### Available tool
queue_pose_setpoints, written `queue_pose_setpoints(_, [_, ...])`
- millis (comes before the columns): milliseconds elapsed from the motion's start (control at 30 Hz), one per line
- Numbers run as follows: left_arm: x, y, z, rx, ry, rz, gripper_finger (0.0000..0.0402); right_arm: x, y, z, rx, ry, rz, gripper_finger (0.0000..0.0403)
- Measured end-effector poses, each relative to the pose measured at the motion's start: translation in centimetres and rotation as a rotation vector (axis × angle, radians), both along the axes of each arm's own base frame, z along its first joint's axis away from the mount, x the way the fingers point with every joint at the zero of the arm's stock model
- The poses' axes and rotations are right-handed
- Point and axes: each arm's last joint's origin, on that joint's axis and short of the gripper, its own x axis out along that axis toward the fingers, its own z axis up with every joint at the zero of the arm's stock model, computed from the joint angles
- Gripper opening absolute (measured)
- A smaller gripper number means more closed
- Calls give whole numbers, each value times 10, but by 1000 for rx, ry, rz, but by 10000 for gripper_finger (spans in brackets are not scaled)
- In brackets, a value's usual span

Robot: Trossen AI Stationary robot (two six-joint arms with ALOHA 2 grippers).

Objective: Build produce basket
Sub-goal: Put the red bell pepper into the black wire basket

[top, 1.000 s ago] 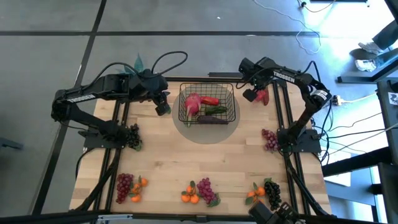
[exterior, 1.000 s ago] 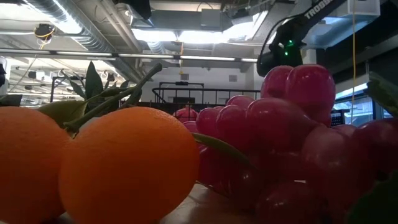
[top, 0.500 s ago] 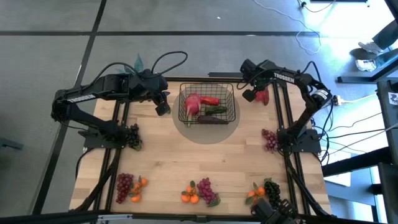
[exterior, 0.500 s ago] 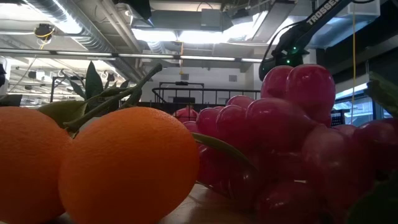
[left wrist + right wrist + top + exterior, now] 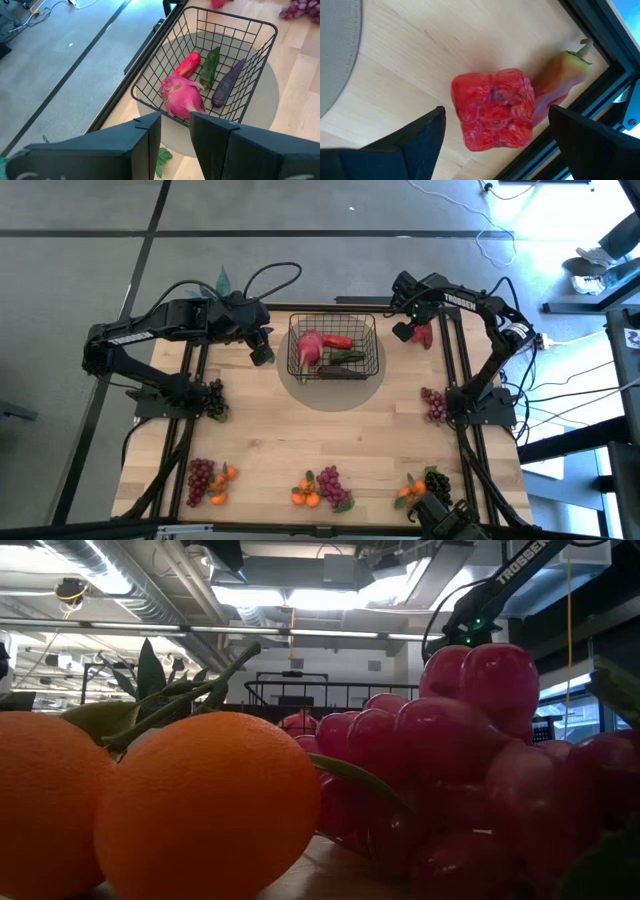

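Observation:
The black wire basket (image 5: 335, 346) stands on a round grey mat at the far middle of the table. It holds a pink dragon fruit, a red pepper (image 5: 188, 64), a green pepper (image 5: 210, 67) and a dark eggplant (image 5: 227, 83). My left gripper (image 5: 262, 352) hovers just left of the basket, slightly open with nothing between its fingers (image 5: 150, 135). My right gripper (image 5: 405, 330) points down, open, over a red pepper (image 5: 492, 110) lying on the wood right of the basket. Its fingers (image 5: 420, 135) stand wide on either side, clear of it. A red-yellow piece (image 5: 561, 76) lies against that pepper.
Grape bunches with oranges lie along the near edge (image 5: 207, 478) (image 5: 320, 488) (image 5: 424, 486), filling the low view as oranges (image 5: 200, 800) and red grapes (image 5: 470, 770). More grapes lie by the right arm's base (image 5: 434, 404) and the left's (image 5: 213, 398). Black frame rails (image 5: 590, 30) run beside the pepper.
My right gripper has shifted a little toward the table's right edge and come down toward the red pepper, staying open. My left arm has kept still.

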Motion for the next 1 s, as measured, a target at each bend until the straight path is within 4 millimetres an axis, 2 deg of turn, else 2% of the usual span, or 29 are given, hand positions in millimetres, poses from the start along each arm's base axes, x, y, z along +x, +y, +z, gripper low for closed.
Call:
queue_pose_setpoints(367, [0, 0, 0, 0, 0, 0, 90, -2, -1, 0, 39, -47, 11, 336])
queue_pose_setpoints(1000, [0, 0, 0, 0, 0, 0, 90, -4, -2, -1, 26, -19, 2, 336])
